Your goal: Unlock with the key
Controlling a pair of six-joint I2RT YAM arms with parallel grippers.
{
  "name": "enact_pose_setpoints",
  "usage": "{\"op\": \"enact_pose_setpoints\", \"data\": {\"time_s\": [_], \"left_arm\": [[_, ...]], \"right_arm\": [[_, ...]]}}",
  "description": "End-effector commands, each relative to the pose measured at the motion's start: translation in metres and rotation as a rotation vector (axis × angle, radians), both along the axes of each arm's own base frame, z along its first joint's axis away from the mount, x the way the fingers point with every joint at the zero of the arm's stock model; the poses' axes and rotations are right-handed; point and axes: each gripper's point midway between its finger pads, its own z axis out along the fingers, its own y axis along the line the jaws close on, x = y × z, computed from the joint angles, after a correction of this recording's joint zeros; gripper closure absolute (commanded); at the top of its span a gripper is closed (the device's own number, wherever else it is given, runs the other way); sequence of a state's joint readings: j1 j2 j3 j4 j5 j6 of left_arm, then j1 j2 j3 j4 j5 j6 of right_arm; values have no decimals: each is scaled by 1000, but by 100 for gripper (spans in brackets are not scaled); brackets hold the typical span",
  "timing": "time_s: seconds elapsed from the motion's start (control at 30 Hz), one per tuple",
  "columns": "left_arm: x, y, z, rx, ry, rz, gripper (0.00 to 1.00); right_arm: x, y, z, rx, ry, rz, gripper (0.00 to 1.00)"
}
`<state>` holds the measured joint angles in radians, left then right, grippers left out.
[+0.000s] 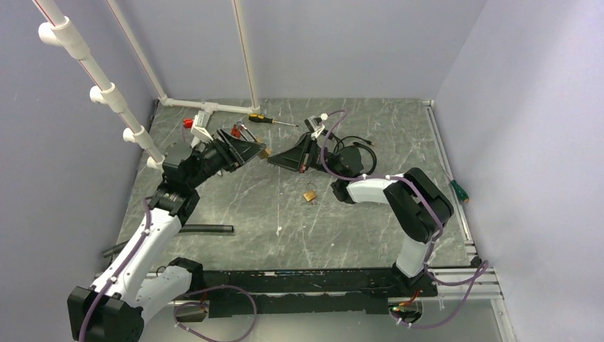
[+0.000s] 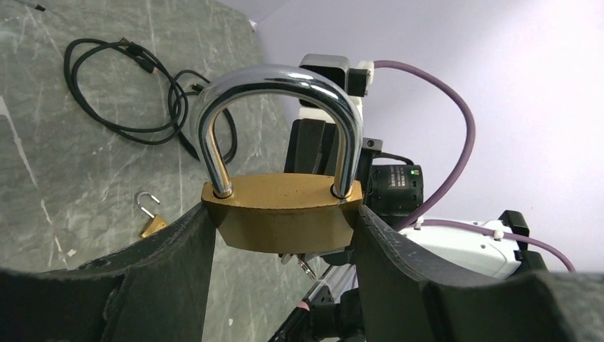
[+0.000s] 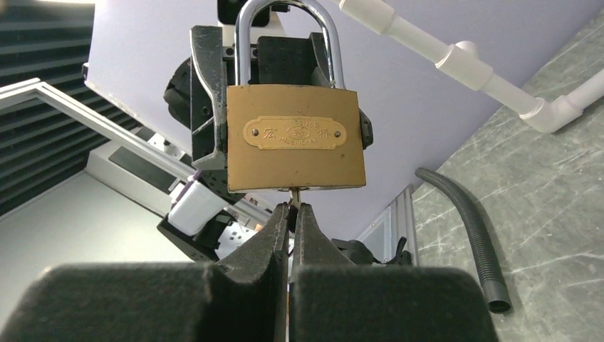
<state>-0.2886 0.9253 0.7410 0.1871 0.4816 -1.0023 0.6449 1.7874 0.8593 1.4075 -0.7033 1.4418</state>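
Padlock (image 3: 295,135) held off the table (image 1: 370,228), midway between the two arms, brass body pinched side to side by left gripper (image 2: 283,222), chrome shackle (image 2: 278,107) up with both legs seated in the body. Right gripper (image 3: 292,214) pressed together on key (image 3: 293,195), blade tip meeting the keyhole on the underside of the lock; depth of insertion too hidden to tell. On the marble top nearby, a second, smaller padlock (image 1: 309,194), lying flat, shackle swung open. Farther back, black cable (image 1: 354,148) and screwdriver (image 1: 268,120); beside the left arm, corrugated hose (image 1: 205,229) flat on the surface.
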Motion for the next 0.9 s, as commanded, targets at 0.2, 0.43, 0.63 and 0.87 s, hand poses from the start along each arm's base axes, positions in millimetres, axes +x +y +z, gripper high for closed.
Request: {"op": "enact_pose_setpoints", "data": {"time_s": [0.2, 0.43, 0.63, 0.87], "left_arm": [[-38, -7, 47, 61, -170, -107, 100], [-32, 1, 38, 111, -106, -48, 100], [-24, 6, 29, 129, -28, -5, 100], [-13, 2, 14, 87, 70, 12, 100]], "right_arm": [[8, -14, 19, -38, -101, -90, 64], [5, -29, 7, -209, -243, -217, 47], [-10, -43, 0, -335, -456, -290, 46], [-17, -31, -18, -553, -677, -483, 43]]}}
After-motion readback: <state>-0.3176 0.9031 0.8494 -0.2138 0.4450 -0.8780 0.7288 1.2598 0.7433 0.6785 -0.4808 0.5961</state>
